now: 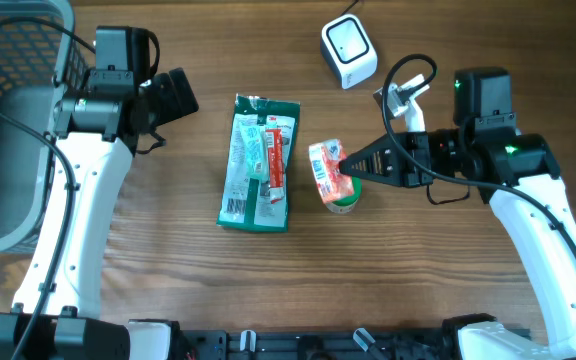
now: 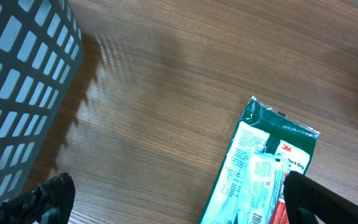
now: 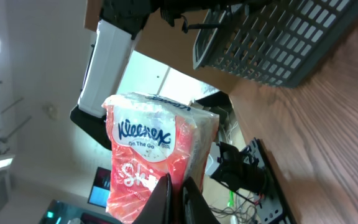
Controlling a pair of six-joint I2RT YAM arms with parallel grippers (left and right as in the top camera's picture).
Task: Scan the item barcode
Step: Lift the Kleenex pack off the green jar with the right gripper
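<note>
The right gripper [image 1: 344, 163] is clamped tight on one end of the Kleenex tissue pack [image 1: 326, 173], holding it up off the table [image 1: 168, 280] just right of centre, well apart from the white scanner [image 1: 348, 52] by the far edge. The left gripper [image 1: 176, 94] hangs with jaws wide and empty toward the far-left corner, between the grey basket [image 1: 8, 130] and the green packet [image 1: 258, 162] lying flat mid-table.

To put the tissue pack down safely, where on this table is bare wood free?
Free: the wood between the scanner and the left end effector, and the strip in front of the green package. Crowded: around the tissue pack in the right end effector.
</note>
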